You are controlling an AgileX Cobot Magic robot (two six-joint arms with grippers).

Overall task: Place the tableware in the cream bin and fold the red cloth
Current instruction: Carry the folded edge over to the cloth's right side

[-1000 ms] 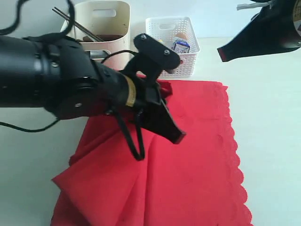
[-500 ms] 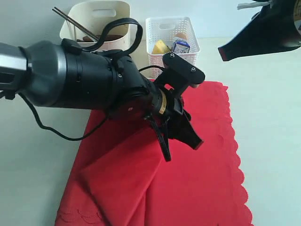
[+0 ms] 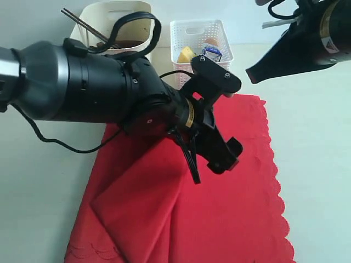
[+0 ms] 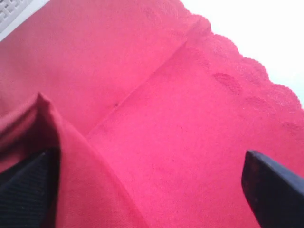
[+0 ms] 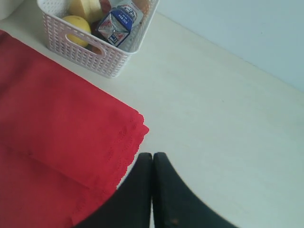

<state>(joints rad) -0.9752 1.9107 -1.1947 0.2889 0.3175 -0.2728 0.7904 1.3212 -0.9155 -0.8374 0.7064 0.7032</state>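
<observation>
Left wrist view: left gripper (image 4: 149,186) gapes wide over the red cloth (image 4: 180,118) (a fold beside one finger).

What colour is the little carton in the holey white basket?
The carton is blue and white, clearest in the right wrist view.

Bright, even, diffuse light.
The red cloth (image 3: 230,219) looks strongly saturated, with only faint shadows in its folds; the left wrist view is soft and blurred.
</observation>
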